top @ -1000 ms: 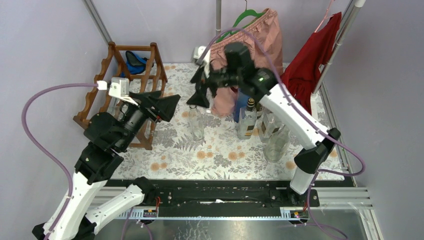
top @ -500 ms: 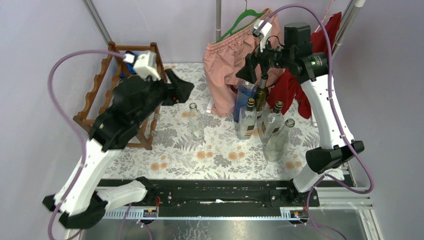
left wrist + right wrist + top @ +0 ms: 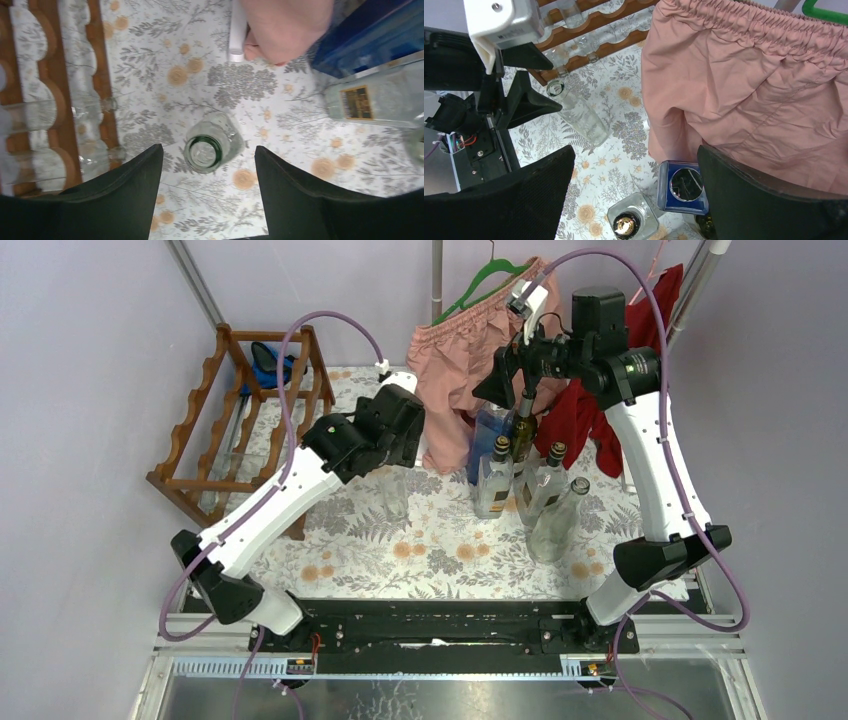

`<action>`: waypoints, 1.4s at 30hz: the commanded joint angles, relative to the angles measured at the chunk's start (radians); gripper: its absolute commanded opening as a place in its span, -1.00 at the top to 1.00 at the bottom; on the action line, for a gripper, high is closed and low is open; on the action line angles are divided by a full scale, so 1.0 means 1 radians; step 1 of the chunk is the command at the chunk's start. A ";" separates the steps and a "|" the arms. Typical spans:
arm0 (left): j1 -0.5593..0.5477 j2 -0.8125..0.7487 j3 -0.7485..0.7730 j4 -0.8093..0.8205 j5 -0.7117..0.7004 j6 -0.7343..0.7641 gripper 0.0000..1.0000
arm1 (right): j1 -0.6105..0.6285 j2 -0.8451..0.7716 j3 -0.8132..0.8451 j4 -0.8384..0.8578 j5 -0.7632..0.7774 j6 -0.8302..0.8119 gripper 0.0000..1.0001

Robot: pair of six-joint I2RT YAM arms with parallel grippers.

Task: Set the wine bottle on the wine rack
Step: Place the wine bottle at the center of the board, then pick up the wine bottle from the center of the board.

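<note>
Both are spread wide: your left hand (image 3: 208, 150) straddles the mouth of the clear glass wine bottle (image 3: 392, 495) without touching it, upright on the floral counter (image 3: 450, 560) near the reddish-brown wooden wine rack (image 3: 268, 336); your right hand (image 3: 635, 150) hangs above the clustered bottles (image 3: 495, 480)

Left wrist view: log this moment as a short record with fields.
target: clear bottle, standing upright, mouth open
left gripper: open, one finger on each side of the bottle's neck, gaps on both sides
right gripper: open, holding nothing
wine rack: at the view's left edge, glass bottles lying across it
task status: bottle not yet gripped, not on the rack
</note>
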State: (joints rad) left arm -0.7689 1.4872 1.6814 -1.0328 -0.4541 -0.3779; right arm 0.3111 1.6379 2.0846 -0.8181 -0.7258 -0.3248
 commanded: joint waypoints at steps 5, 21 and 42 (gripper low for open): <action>-0.001 0.085 0.014 -0.019 -0.095 0.156 -0.44 | -0.013 -0.016 0.003 0.043 -0.027 0.027 -1.00; 0.000 0.151 0.004 -0.093 -0.076 0.117 -0.28 | -0.022 -0.011 -0.014 0.054 -0.035 0.040 -1.00; -0.002 0.137 0.041 -0.107 -0.037 0.174 1.00 | -0.026 -0.029 -0.042 0.051 -0.048 0.041 -1.00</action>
State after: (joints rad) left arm -0.7689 1.6463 1.6943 -1.1248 -0.4980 -0.2676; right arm 0.2932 1.6382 2.0468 -0.7956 -0.7284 -0.2977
